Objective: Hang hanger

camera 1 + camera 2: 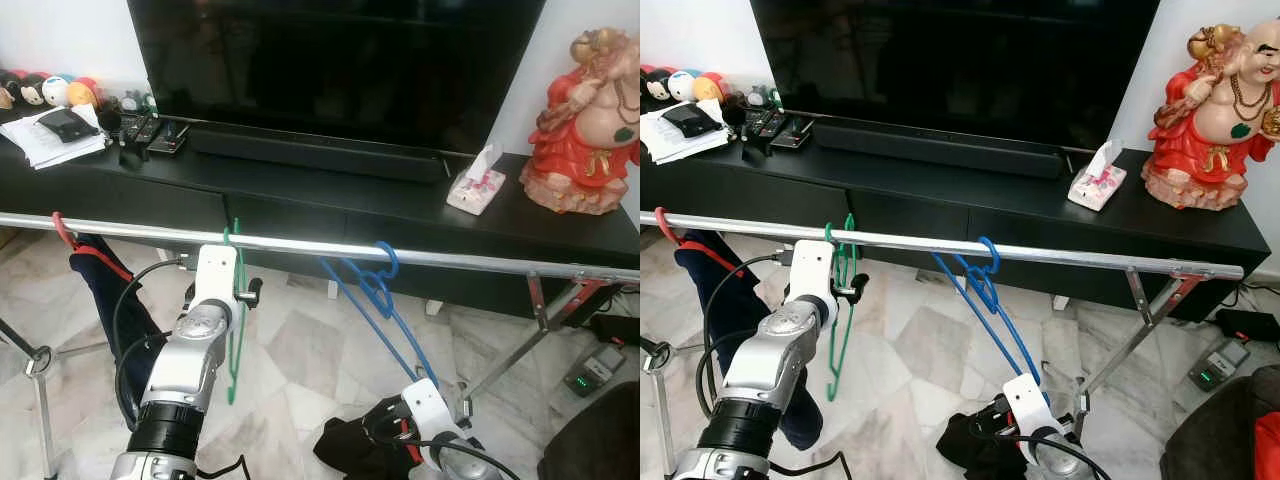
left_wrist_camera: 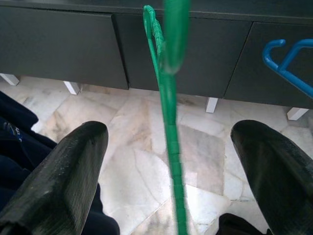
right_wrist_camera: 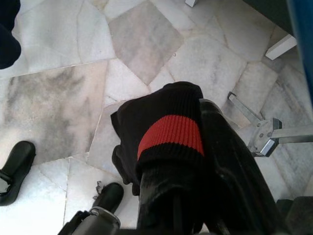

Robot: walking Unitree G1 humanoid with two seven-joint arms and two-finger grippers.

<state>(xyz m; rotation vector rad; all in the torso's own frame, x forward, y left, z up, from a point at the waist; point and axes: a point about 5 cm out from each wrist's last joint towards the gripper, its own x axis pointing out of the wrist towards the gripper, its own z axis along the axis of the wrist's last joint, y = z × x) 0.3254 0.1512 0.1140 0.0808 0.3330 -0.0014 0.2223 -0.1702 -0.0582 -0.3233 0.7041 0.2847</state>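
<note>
No readable writing anywhere. Green hanger [image 1: 236, 320] hangs by its hook on the silver rail [image 1: 300, 244], in front of the black TV cabinet [image 1: 330, 195]. Left gripper [image 2: 168, 171] raised at the rail, fingers [image 2: 63, 171] spread wide either side of the hanger's stem, not touching it. Blue hanger [image 1: 375, 295] hooked on the same rail, further right. Right gripper [image 3: 195, 161] lower than the left, well above the marble floor [image 1: 300, 350], clamped on a black garment with a red stripe [image 3: 168, 134].

Left claw [image 2: 168, 161] raised, fingers spread, right arm low
</note>
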